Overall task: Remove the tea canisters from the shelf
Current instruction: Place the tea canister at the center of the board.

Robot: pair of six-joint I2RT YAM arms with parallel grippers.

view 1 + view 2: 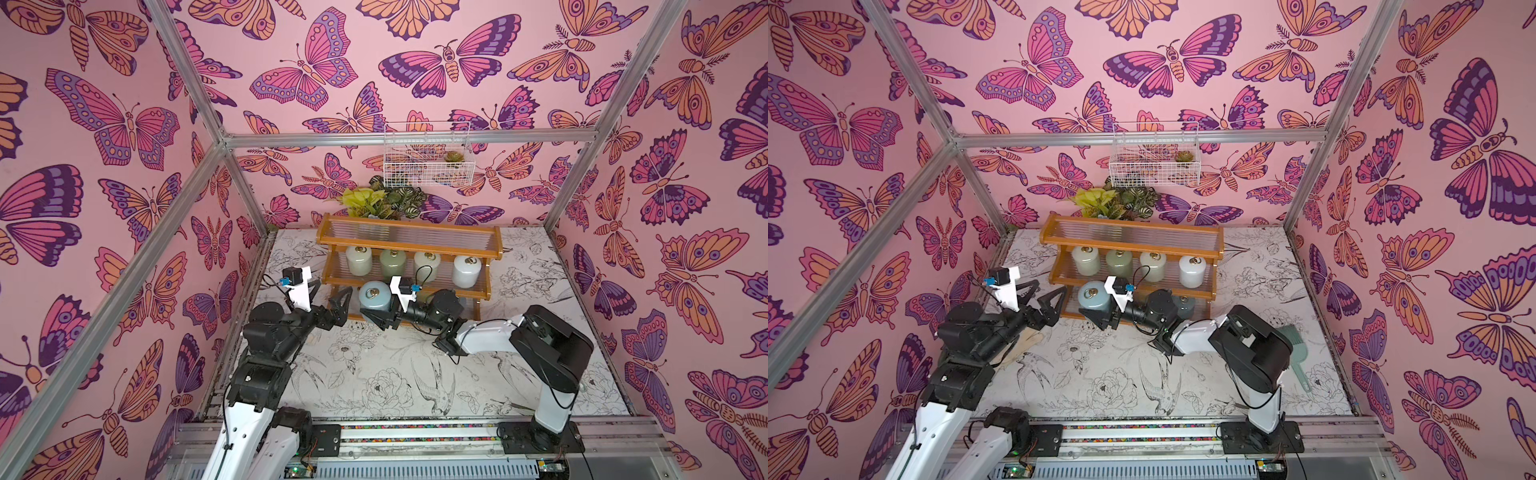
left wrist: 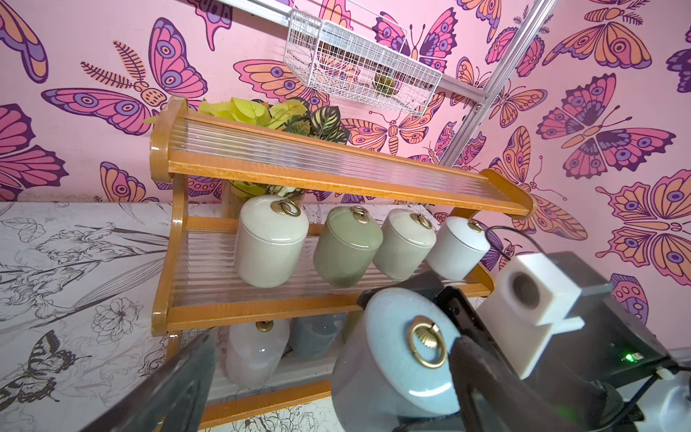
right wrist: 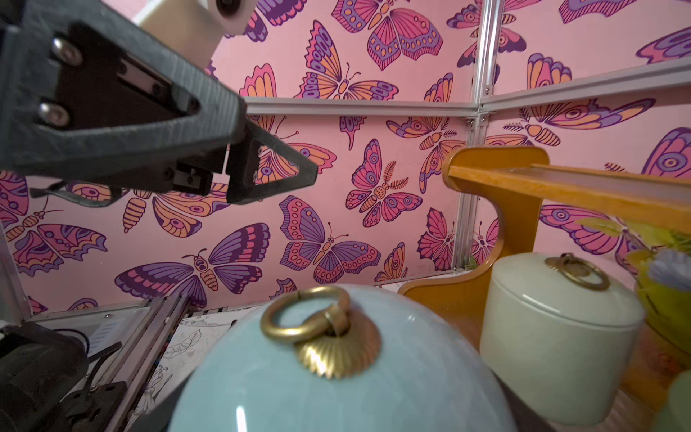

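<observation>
The shelf (image 1: 409, 243) is an orange-brown stepped rack at the back of the table. Four tea canisters stand on its middle tier: cream (image 1: 358, 259), sage green (image 1: 392, 262), cream (image 1: 427, 266) and white (image 1: 466, 270). Behind the lowest tier's clear panel are a white canister (image 2: 258, 348) and a blue-grey one (image 2: 318, 333). My right gripper (image 1: 376, 318) is shut on a blue-grey canister (image 1: 374, 293), held tilted just in front of the lowest tier. My left gripper (image 1: 334, 286) is open and holds nothing. It sits by the shelf's left end, right beside the held canister (image 2: 404, 355).
A white wire basket (image 1: 428, 162) with a small succulent hangs on the back wall above leafy plants (image 1: 382, 201). A green dustpan (image 1: 1296, 353) lies behind the right arm. A beige cloth-like thing (image 1: 1021, 345) lies under the left arm. Metal frame posts stand at the corners.
</observation>
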